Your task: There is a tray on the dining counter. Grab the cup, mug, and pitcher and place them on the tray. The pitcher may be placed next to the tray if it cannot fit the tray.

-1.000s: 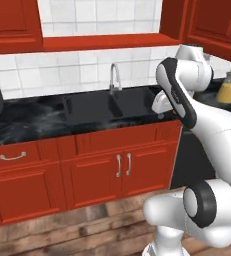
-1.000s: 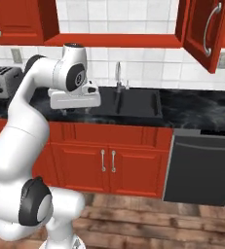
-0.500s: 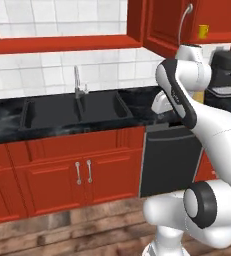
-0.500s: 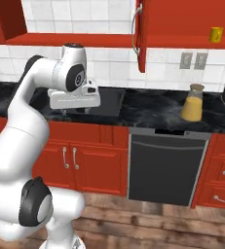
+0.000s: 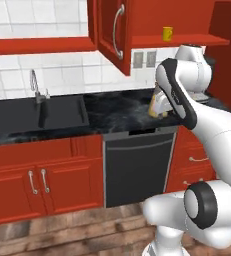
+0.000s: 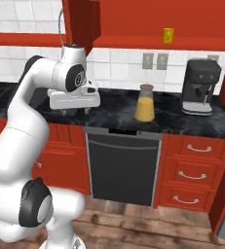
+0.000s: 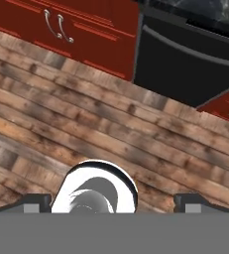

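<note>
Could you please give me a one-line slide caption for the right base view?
Open, empty gripper held above the black worktop, left of the pitcher and coffee machine; a yellow mug sits on the shelf.

A kitchen: red cabinets (image 5: 47,172), sink (image 5: 42,112), dishwasher (image 6: 123,165), coffee machine (image 6: 200,86) on black worktop (image 6: 182,121).

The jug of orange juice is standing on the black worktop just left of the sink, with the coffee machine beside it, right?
Not quite. The jug stands on the black worktop right of the sink, above the dishwasher; the left base view shows this. The coffee machine is beside it.
</note>
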